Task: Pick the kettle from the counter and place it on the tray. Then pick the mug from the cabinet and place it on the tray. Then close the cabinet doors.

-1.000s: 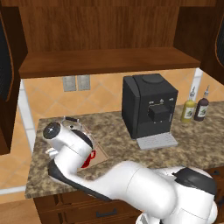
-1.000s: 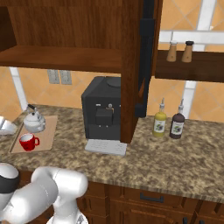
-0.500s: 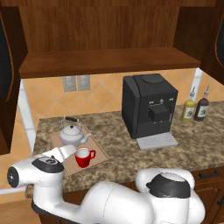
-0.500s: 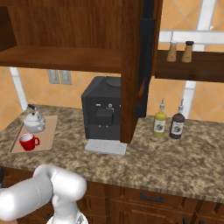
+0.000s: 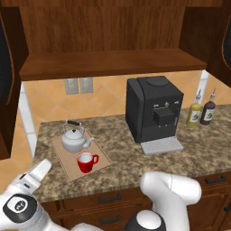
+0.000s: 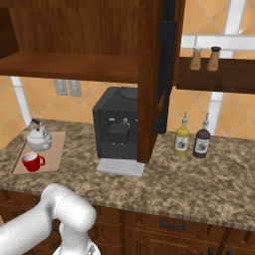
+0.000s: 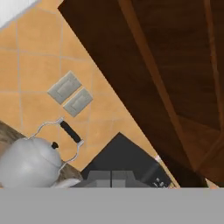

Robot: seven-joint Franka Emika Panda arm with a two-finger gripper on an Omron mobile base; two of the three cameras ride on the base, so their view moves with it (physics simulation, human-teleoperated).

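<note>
The silver kettle (image 5: 74, 140) and the red mug (image 5: 85, 161) both stand upright on the wooden tray (image 5: 103, 158), at the left end of the granite counter (image 5: 131, 169). They also appear as kettle (image 6: 39, 139), mug (image 6: 32, 161) and tray (image 6: 56, 149) in the right base view. My hand (image 5: 38, 175) hangs low at the left, off the counter's front corner and clear of the tray. My gripper (image 7: 111, 178) is shut on nothing, looking at the kettle (image 7: 28, 164). The cabinet (image 5: 113, 63) has its shelf bare, and both cabinet doors (image 5: 5, 67) stand open.
A black coffee machine (image 5: 153, 113) stands mid-counter, with two bottles (image 5: 201, 109) to its right. The open right door (image 6: 167, 55) juts out edge-on above the machine. Two shakers (image 6: 205, 59) sit on a side shelf. Wall outlets (image 5: 79, 85) are behind the tray.
My arm has swung back from over the tray, down and to the left off the counter's corner. The gripper has shut, empty. The mug stays on the tray beside the kettle.
</note>
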